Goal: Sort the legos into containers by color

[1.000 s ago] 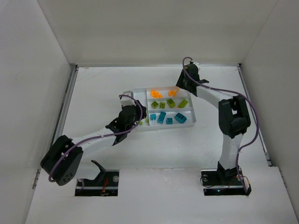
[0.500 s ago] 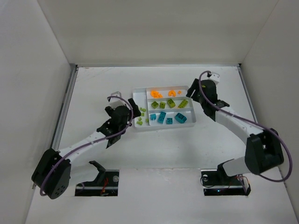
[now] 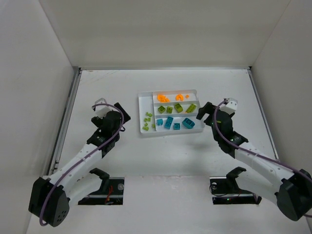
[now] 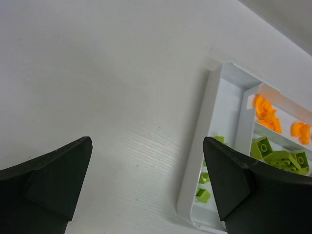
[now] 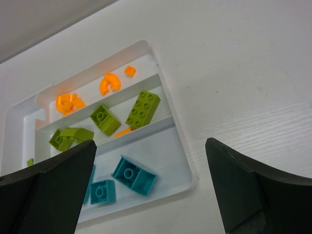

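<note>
Both arms are drawing back from the tray (image 3: 145, 103); left fingers (image 4: 48, 178) and right fingers (image 5: 48, 185) are standing wide, holding nothing. Legos (image 3: 169, 122) are lying colour-grouped in its compartments, so sorting is seemingly finishing.

Tray (image 3: 144, 103) white, on a white, faintly grained table (image 3: 107, 87). Sections hold orange legos (image 3: 163, 98) far, lime green legos (image 3: 178, 108) middle, teal-blue legos (image 3: 188, 124) near, and small lime green pieces (image 3: 147, 122) at left. Left gripper (image 4: 146, 185) and right gripper (image 5: 151, 185) black; left arm (image 3: 80, 158) and right arm (image 3: 258, 163) white, with purple cables (image 3: 215, 118).
</note>
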Available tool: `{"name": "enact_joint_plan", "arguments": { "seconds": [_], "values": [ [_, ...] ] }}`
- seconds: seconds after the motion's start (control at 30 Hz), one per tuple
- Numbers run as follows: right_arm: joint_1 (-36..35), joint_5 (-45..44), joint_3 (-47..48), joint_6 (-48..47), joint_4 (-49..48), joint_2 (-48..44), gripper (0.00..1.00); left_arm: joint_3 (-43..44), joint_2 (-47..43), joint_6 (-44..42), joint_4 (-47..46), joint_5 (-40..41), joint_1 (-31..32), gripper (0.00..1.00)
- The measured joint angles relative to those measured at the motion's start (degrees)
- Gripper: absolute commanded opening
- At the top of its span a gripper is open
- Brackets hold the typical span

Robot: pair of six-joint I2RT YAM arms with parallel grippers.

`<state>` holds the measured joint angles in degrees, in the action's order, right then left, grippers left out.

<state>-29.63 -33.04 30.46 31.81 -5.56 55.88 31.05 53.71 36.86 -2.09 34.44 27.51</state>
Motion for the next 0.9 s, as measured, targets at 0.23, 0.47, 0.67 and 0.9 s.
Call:
{"name": "enact_joint_plan", "arguments": {
  "seconds": [0.23, 0.47, 0.67, 0.9],
  "values": [
    [-4.63, -1.31, -6.12, 2.05, -3.43, 0.90, 1.00, -2.62, -4.79, 2.49, 7.98, -0.28, -5.18, 1.00],
    [-6.97, -1.73, -6.16, 2.25, -4.63, 1.46, 1.00, -2.19, -2.40, 2.89, 9.18, -0.48, -1.11, 1.00],
    [-7.17, -1.75, -6.16, 2.27, -5.27, 1.55, 1.00, 0.09, 2.67, 2.27, 8.33, 0.76, 4.79, 1.00],
    [-7.17, -1.68, -6.16, 2.27, -5.49, 3.54, 1.00, 1.40, 5.44, 0.94, 6.40, 2.16, 8.20, 1.00]
  ]
}}
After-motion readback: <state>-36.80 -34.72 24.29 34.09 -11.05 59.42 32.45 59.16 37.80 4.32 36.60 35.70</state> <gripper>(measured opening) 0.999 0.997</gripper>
